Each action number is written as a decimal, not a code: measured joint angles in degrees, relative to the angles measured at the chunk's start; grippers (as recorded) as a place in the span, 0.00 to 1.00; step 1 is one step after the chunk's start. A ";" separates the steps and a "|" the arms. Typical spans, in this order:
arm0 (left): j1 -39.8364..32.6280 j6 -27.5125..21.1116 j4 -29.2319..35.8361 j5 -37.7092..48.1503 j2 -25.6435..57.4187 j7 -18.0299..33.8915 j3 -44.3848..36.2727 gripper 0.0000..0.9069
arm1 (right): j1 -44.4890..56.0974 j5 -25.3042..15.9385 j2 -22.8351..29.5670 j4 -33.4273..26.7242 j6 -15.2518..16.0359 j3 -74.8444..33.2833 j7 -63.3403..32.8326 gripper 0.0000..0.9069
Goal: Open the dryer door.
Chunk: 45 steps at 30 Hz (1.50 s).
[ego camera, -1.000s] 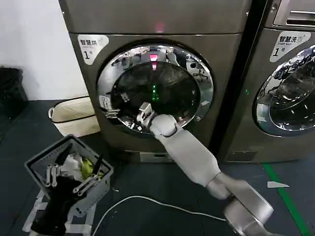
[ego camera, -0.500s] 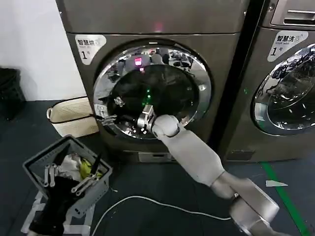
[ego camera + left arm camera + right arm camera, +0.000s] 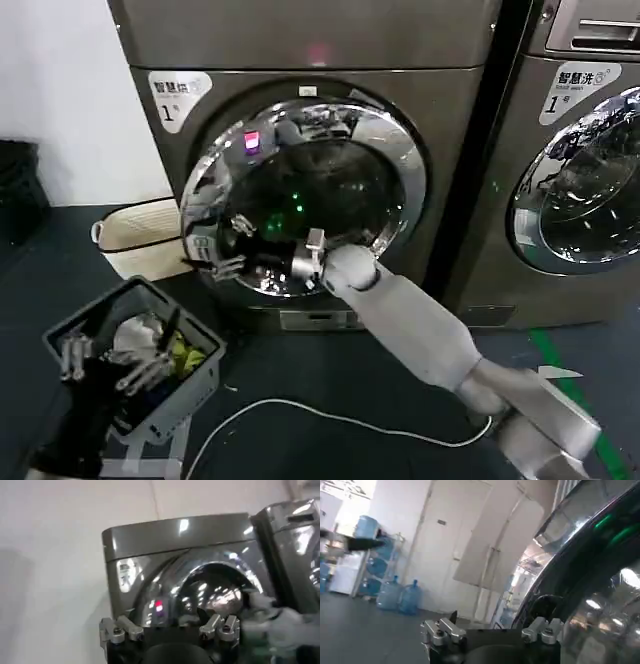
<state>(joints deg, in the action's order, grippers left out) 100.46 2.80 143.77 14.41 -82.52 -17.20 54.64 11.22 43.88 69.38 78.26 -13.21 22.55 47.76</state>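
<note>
Head view, left to right. At lower left the left hand (image 3: pixel 100 362) hangs idle over a grey laundry basket (image 3: pixel 190 385) holding crumpled cloth; its fingers stand apart, released, with nothing between them. The left wrist view shows the same spread fingers (image 3: pixel 122 627) pointed toward the machine. Behind the basket, a cream woven basket (image 3: pixel 140 235) stands on the dark floor against the white wall. A white cable (image 3: pixel 330 415) curves over the floor in front.

Centre: the dryer (image 3: pixel 300 40), bronze-grey, with a small pink light on its flat top panel and a white sticker marked 1 at its upper left corner. The dryer door (image 3: pixel 400 160), a chrome ring around dark glass, fills the machine's front. The right hand (image 3: pixel 228 262) lies against the lower left part of the chrome ring, arm reaching in from lower right; whether its fingers are clenched on the rim or free cannot be told. The right wrist view shows its fingertips (image 3: pixel 445 628) beside the curved chrome and glass (image 3: pixel 590 565).

Right: a second machine (image 3: pixel 580 150) with its own chrome-ringed door.
</note>
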 joint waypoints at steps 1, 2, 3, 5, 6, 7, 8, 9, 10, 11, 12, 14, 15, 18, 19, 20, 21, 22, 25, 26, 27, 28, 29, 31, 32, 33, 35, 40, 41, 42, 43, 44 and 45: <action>-0.21 -0.13 -0.08 0.03 0.04 0.00 0.55 1.00 | 0.17 0.72 -0.79 0.82 0.08 -0.02 0.72 1.00; -0.44 -0.29 -0.13 0.06 0.04 -0.01 0.92 1.00 | 0.40 1.42 -1.62 1.63 0.20 -0.15 1.68 1.00; -0.63 -0.44 -0.18 0.06 0.05 -0.04 1.23 1.00 | 0.69 2.39 -2.47 2.54 0.35 -0.42 2.95 1.00; -0.95 -0.62 -0.25 0.08 0.06 -0.14 1.64 1.00 | 1.20 3.56 -3.95 4.01 0.38 -0.92 5.38 1.00; -1.09 -0.74 -0.28 0.11 0.10 -0.17 1.79 1.00 | 1.42 4.02 -4.61 4.67 0.41 -1.05 6.37 1.00; -1.23 -0.87 -0.34 0.14 0.17 -0.21 1.95 1.00 | 1.66 4.49 -5.20 5.29 0.43 -1.22 7.21 1.00; -1.39 -0.94 -0.37 0.15 0.26 -0.24 2.04 1.00 | 2.00 4.81 -5.93 6.02 0.44 -1.42 8.06 1.00; -1.57 -1.03 -0.41 0.19 0.31 -0.24 2.16 1.00 | 2.32 5.02 -6.57 6.71 0.46 -1.63 8.73 1.00; -1.68 -1.10 -0.44 0.21 0.39 -0.27 2.21 1.00 | 2.68 5.34 -7.26 7.38 0.49 -1.91 9.51 1.00; -1.76 -1.17 -0.48 0.21 0.46 -0.28 2.22 1.00 | 3.07 5.56 -7.93 8.08 0.51 -2.20 10.16 1.00; -1.87 -1.21 -0.49 0.22 0.55 -0.31 2.23 1.00 | 3.47 5.69 -8.61 8.76 0.51 -2.53 10.80 1.00; -2.10 -1.40 -0.55 0.22 0.87 -0.38 2.23 1.00 | 4.44 6.04 -10.12 10.23 0.55 -3.40 11.96 1.00; -2.22 -1.47 -0.56 0.22 1.02 -0.42 2.22 1.00 | 4.95 6.28 -10.82 10.96 0.63 -3.88 12.44 1.00; -2.77 -1.84 -0.57 0.41 1.44 -0.53 2.23 1.00 | 6.31 6.69 -12.68 12.88 1.03 -5.11 13.60 1.00; -2.96 -2.02 -0.57 0.49 1.58 -0.57 2.24 1.00 | 6.89 6.69 -13.32 13.57 1.21 -5.66 13.98 1.00; -3.17 -2.13 -0.58 0.60 1.71 -0.59 2.24 1.00 | 7.43 6.71 -13.96 14.23 1.33 -6.16 14.36 1.00; -3.30 -2.26 -0.58 0.70 1.85 -0.67 2.23 1.00 | 8.01 6.71 -14.52 14.91 1.46 -6.70 14.64 1.00; -3.52 -2.47 -0.60 0.83 1.97 -0.69 2.21 1.00 | 8.60 6.71 -15.08 15.54 1.56 -7.24 14.89 1.00; -4.15 -2.96 -0.89 1.17 2.53 -0.76 1.89 1.00 | 10.57 6.69 -17.01 17.49 1.67 -9.15 15.29 1.00; -4.49 -3.15 -1.07 1.19 2.80 -0.76 1.67 1.00 | 11.30 6.68 -17.72 18.23 1.66 -9.89 15.31 1.00; -4.78 -3.31 -1.25 1.20 3.04 -0.77 1.42 1.00 | 12.11 6.65 -18.38 18.99 1.65 -10.66 15.36 1.00; -5.10 -3.40 -1.34 1.20 3.21 -0.77 1.21 1.00 | 12.93 6.62 -19.02 19.72 1.60 -11.36 15.45 1.00; -5.49 -3.56 -1.57 1.20 3.49 -0.80 0.86 1.00 | 13.91 6.56 -19.78 20.52 1.57 -12.31 15.53 1.00; -6.08 -3.81 -1.90 1.16 3.90 -0.96 0.23 1.00 | 15.75 6.55 -21.07 21.76 1.46 -14.23 15.58 1.00; -6.48 -3.97 -2.08 1.06 4.14 -1.04 -0.19 1.00 | 16.66 6.53 -21.66 22.29 1.41 -15.29 15.64 1.00; -6.92 -4.13 -2.33 0.93 4.42 -1.12 -0.62 1.00 | 17.54 6.52 -22.15 22.72 1.35 -16.29 15.70 1.00; -7.57 -4.39 -2.71 0.63 4.88 -1.18 -1.37 1.00 | 19.60 6.54 -23.37 23.62 1.24 -18.62 15.70 1.00; -9.85 -5.27 -3.75 0.36 6.32 -1.44 -4.30 1.00 | 25.03 6.55 -25.91 25.67 1.01 -24.78 15.72 1.00; -10.27 -5.35 -3.98 0.37 6.65 -1.51 -4.78 1.00 | 26.41 6.51 -26.47 26.13 0.96 -26.25 15.73 1.00; -10.82 -5.40 -4.35 0.38 7.03 -1.67 -5.41 1.00 | 27.86 6.43 -26.93 26.57 0.90 -27.78 15.75 1.00; -11.31 -5.40 -4.66 0.41 7.47 -1.83 -6.05 1.00 | 29.42 6.33 -27.35 27.06 0.82 -29.38 15.82 1.00; -11.73 -5.40 -4.99 0.47 7.94 -1.95 -6.58 1.00 | 31.17 6.16 -27.80 27.56 0.51 -31.17 15.88 1.00; -12.27 -5.38 -5.34 0.62 8.48 -2.04 -7.20 1.00 | 33.42 5.98 -28.31 28.25 0.13 -33.50 16.08 1.00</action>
<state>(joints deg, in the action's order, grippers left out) 88.19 -2.58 138.43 15.03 -74.05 -19.25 47.44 44.64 49.86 41.07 106.50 -13.08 -10.95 63.84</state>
